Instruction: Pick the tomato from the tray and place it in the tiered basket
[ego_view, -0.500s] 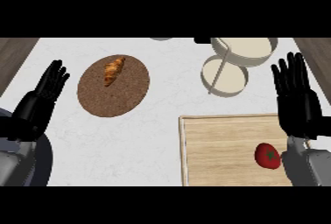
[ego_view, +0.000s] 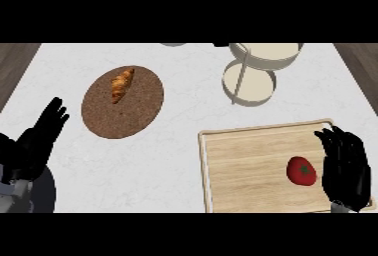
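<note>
A red tomato (ego_view: 301, 171) with a green stem spot lies on the right part of the wooden tray (ego_view: 244, 170) at the lower right. My right hand (ego_view: 345, 167) hovers just right of the tomato, fingers partly curled, over the tray's right edge. The cream tiered basket (ego_view: 255, 70) stands at the top right, with a lower round tier (ego_view: 249, 84) and an upper tier (ego_view: 266, 54). My left hand (ego_view: 38, 137) rests open at the lower left, fingers up, holding nothing.
A brown round plate (ego_view: 122, 107) holds a croissant (ego_view: 122, 85) at the upper left. Dark wood strips border the white counter (ego_view: 162, 165) at the far left and right. A small pale object (ego_view: 173, 44) shows at the top edge.
My right hand has come down and inward from beside the basket to the tomato's right side. My left hand has lowered toward the lower left corner.
</note>
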